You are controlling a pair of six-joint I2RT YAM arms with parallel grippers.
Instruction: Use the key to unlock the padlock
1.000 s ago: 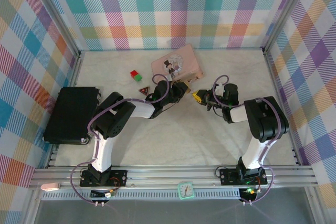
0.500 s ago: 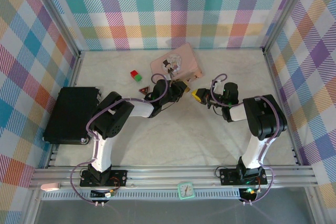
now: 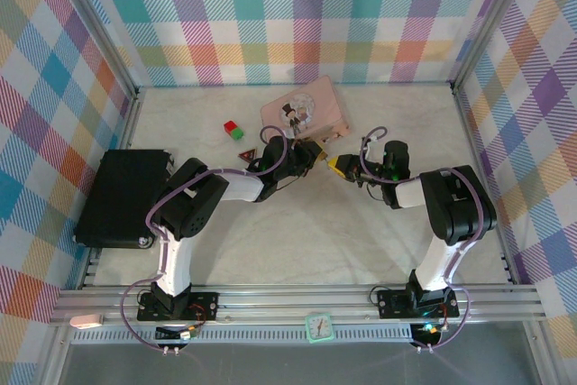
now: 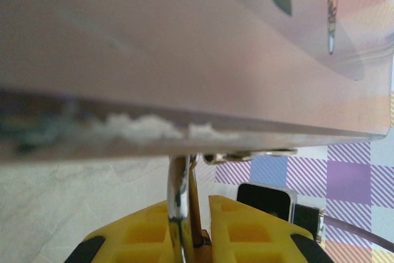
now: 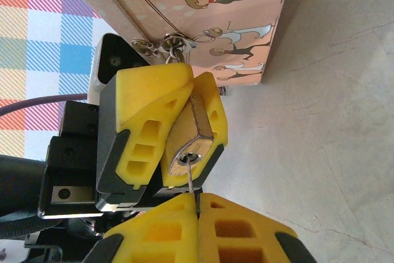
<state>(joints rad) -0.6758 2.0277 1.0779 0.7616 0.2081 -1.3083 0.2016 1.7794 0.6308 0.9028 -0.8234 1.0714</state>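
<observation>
- Left arm [image 3: 212, 191] reaches from its base forward and to the right, held low over the desk [image 3: 297, 241], forearm stretched toward the centre.
- Left end effector [image 3: 315, 152] is turned sideways. Its yellow fingers [image 5: 144, 121] are clamped on the padlock [image 5: 188, 133], with the keyhole end facing the other arm.
- Right arm [image 3: 446, 200] is folded at the elbow, with the wrist pointing left toward the centre.
- Right end effector [image 3: 339, 165] has its pads pressed together, pinching the key [image 5: 191, 182]. The key's tip sits in the padlock's keyhole.
- The two end effectors face each other tip to tip, just apart, with the key bridging the gap.
</observation>
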